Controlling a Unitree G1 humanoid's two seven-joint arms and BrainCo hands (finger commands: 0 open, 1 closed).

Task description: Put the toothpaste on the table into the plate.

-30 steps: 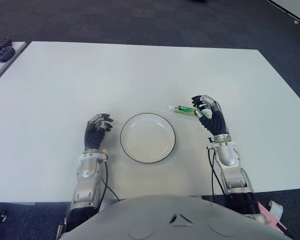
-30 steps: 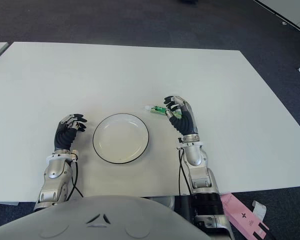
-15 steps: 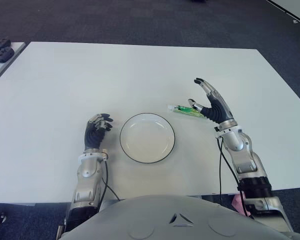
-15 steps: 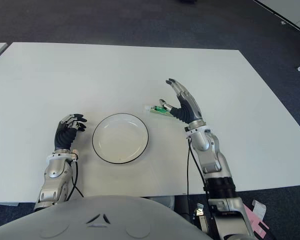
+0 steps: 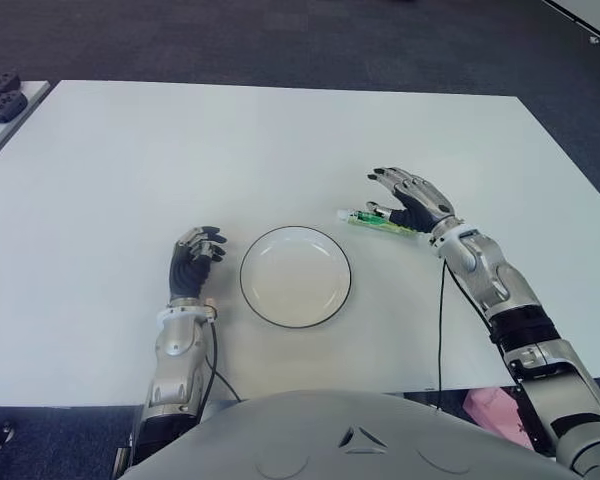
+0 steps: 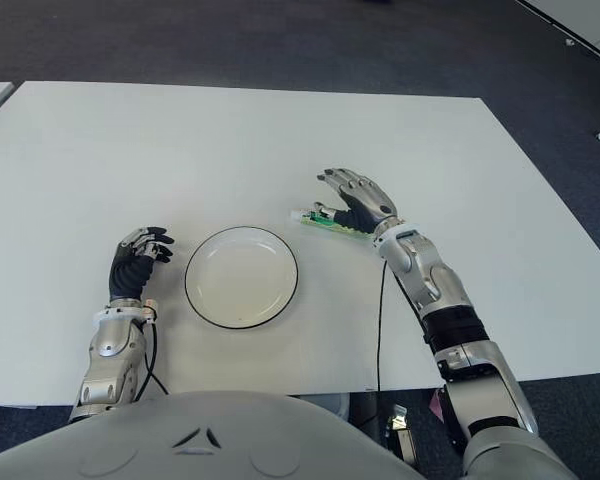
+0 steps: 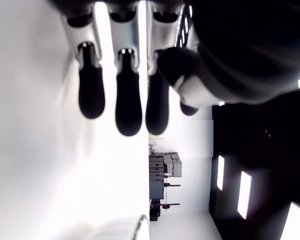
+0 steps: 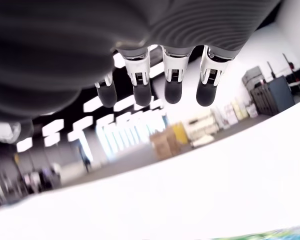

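Nothing done yet: toothpaste (image 5: 378, 221) lies on table (image 5: 280, 140), center-right of frame, beside empty plate (image 5: 295, 276). Right hand (image 5: 410, 200) hovers over it, fingers spread, no grip. Left hand (image 5: 192, 258) curled, lower left w/ nothing held.

My two head cameras look forward and down from above my chest, sharing the whole white table (image 5: 280, 140) from slightly offset spots. Each wrist camera sits very close behind its own fingers (image 7: 127, 95), looking past them low across the tabletop toward the room beyond.
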